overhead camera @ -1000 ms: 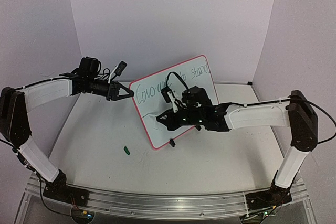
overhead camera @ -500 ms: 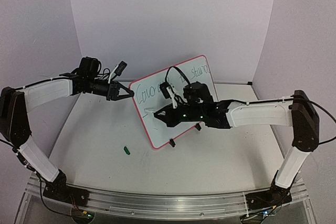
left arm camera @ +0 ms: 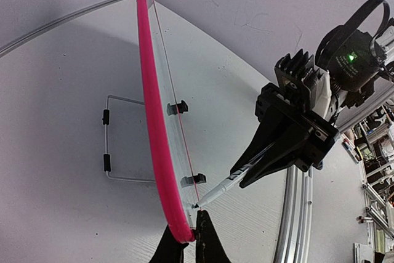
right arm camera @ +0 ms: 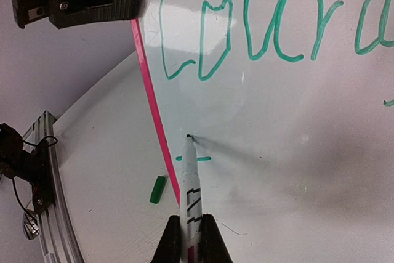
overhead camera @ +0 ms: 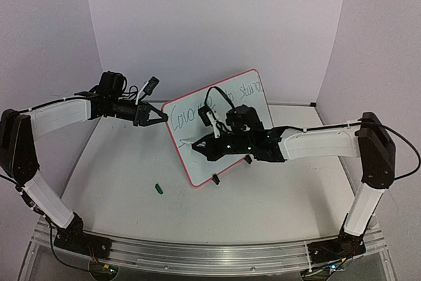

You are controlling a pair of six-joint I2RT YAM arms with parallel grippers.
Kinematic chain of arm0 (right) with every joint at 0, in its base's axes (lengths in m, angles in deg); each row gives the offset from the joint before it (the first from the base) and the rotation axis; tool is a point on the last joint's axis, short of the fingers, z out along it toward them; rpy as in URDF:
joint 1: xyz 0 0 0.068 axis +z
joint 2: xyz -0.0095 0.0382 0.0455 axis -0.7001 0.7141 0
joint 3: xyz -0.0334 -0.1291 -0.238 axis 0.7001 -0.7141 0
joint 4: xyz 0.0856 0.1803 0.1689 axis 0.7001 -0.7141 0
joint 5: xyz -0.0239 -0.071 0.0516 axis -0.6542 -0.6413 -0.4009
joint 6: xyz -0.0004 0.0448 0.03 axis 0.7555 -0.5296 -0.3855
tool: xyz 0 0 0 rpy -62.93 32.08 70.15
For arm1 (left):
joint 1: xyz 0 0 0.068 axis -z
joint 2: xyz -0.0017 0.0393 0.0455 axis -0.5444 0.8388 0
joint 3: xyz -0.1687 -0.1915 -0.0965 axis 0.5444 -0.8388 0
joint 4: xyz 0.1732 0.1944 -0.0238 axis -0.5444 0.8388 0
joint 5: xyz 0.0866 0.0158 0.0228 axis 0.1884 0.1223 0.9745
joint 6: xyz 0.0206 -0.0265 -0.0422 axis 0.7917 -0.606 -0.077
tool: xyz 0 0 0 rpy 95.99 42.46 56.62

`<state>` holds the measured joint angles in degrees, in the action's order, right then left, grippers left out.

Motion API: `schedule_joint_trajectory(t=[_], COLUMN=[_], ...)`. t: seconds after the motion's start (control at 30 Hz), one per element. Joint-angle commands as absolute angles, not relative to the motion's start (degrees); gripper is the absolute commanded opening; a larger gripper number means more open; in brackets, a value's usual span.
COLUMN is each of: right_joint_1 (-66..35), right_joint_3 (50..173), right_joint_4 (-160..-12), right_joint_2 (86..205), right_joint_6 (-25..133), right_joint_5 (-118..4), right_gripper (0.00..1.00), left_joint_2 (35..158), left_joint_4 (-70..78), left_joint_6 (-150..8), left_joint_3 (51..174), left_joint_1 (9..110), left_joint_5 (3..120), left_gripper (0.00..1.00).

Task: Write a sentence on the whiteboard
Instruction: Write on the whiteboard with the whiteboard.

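Pink-framed, the whiteboard (overhead camera: 197, 166) stands tilted on its lower edge near the middle of the table (overhead camera: 125, 182), between the two arms, with two small black clip feet (left arm camera: 177, 108) on that edge and a thin wire stand (left arm camera: 108, 140) behind it. On its upper part the sentence (overhead camera: 186, 116) is written in green cursive; the right wrist view shows clearly the letters "Coura", and lower down a short green dash (right arm camera: 194, 159). The tip of a white marker (right arm camera: 191, 183) touches the board just above this dash. The right gripper (right arm camera: 191, 226) has its fingers closed tight on the body of the marker. The left gripper (left arm camera: 188, 235) pinches the left edge of the board, one finger on each side of the frame. A small green cap (overhead camera: 158, 188) lies on the table near the lower left corner of the board, not touching it.
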<state>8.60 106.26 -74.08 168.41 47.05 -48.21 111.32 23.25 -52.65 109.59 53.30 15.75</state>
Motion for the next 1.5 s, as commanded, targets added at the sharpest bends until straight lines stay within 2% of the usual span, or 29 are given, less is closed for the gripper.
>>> schedule_joint_trajectory(t=[0.0, 0.33, 0.73, 0.97, 1.3, 1.47], right_joint_1=[8.45, 8.45, 8.47, 7.42, 3.18, 2.35], right_joint_3=[104.67, 100.25, 100.87, 100.50, 99.13, 98.97], right_joint_4=[-72.45, -72.94, -75.49, -73.06, -65.55, -65.17], right_joint_2=[168.26, 167.00, 162.27, 161.94, 165.41, 166.23], right_joint_6=[45.84, 44.46, 46.51, 45.38, 40.60, 39.72], right_joint_5=[-49.10, -47.95, -52.18, -47.43, -33.49, -32.25], right_gripper=[0.00, 0.00, 0.00, 0.00, 0.00, 0.00], left_joint_2=[111.35, 111.44, 111.21, 111.09, 110.99, 111.11], left_joint_4=[26.49, 26.49, 26.49, 26.48, 26.48, 26.49], left_joint_6=[-47.57, -47.55, -47.57, -47.56, -47.60, -47.49], left_joint_3=[109.95, 109.95, 109.95, 109.95, 109.95, 109.95], left_joint_1=[55.00, 55.04, 55.04, 55.05, 55.04, 55.06], left_joint_5=[17.80, 17.76, 17.81, 17.74, 17.81, 17.80], left_gripper=[0.00, 0.00, 0.00, 0.00, 0.00, 0.00])
